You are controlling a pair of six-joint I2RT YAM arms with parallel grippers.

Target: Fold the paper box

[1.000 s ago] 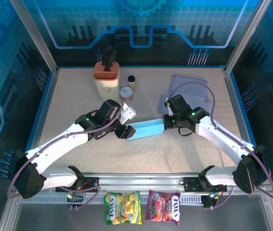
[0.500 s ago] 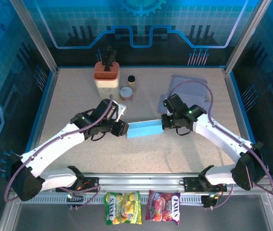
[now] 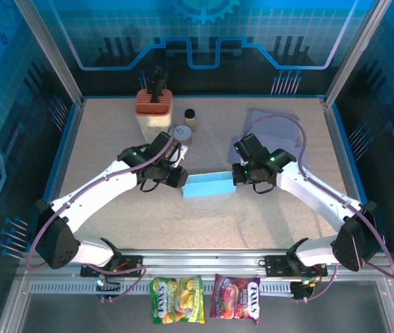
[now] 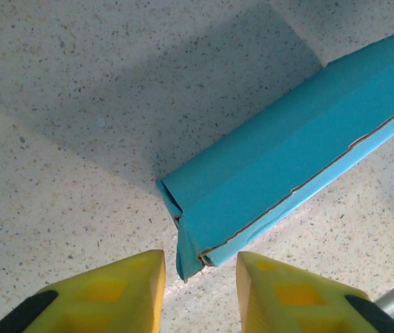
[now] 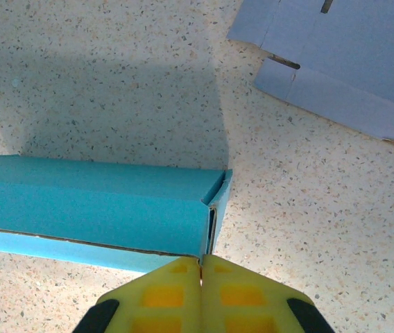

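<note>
At the near edge, a green-and-yellow snack packet (image 3: 177,300) and a red-and-purple snack packet (image 3: 237,298) lie side by side on the metal front rail (image 3: 204,264), between the two arm bases.

Mid-table, a bright blue folded paper box (image 3: 209,185) lies long and narrow on the speckled beige table top (image 3: 114,139), with one white arm reaching in at each end.

The left gripper (image 3: 176,179) sits at the box's left end. In the left wrist view its yellow fingertips (image 4: 124,291) stand apart on either side of the box's creased end corner, with a gap showing on both sides.

The right gripper (image 3: 237,177) is at the box's right end. In the right wrist view its yellow fingertips (image 5: 166,291) are pressed together right at the lower corner of that end, and they seem to pinch the thin paper edge there, though the contact itself is hard to make out.

Farther back on the right, flat lilac-grey cardboard sheets (image 3: 270,125) rest on the table, well apart from the box.

At the far left-centre stands a cream container with a ribbed terracotta top (image 3: 155,111) and something black sticking out of it. Just beside it are a small round tin (image 3: 182,133) and a small dark-capped bottle (image 3: 190,116).
</note>
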